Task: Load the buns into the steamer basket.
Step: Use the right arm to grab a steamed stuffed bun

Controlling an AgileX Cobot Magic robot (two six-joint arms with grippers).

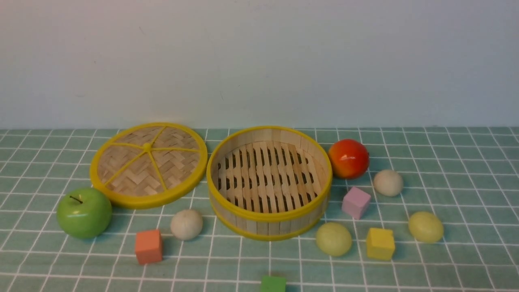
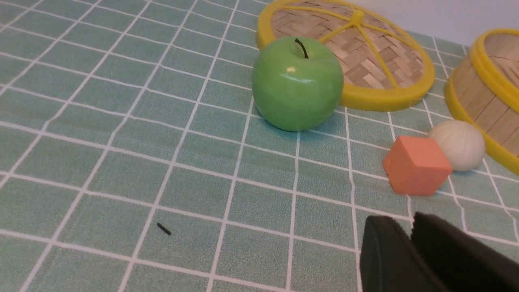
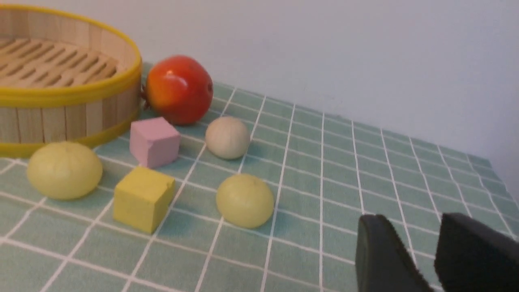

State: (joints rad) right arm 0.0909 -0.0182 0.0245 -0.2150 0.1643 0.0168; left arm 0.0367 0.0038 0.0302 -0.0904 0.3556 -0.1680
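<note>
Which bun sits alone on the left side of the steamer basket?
The beige bun beside the orange cube, left of the steamer basket. The other beige bun and the two yellow-green buns lie to its right.

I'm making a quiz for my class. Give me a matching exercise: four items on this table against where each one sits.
1 green apple
2 red fruit
3 orange cube
4 yellow cube

a between two yellow-green buns
b beside the lid
c beside the left beige bun
d at the basket's far right

Pairs: 1-b, 2-d, 3-c, 4-a
</note>
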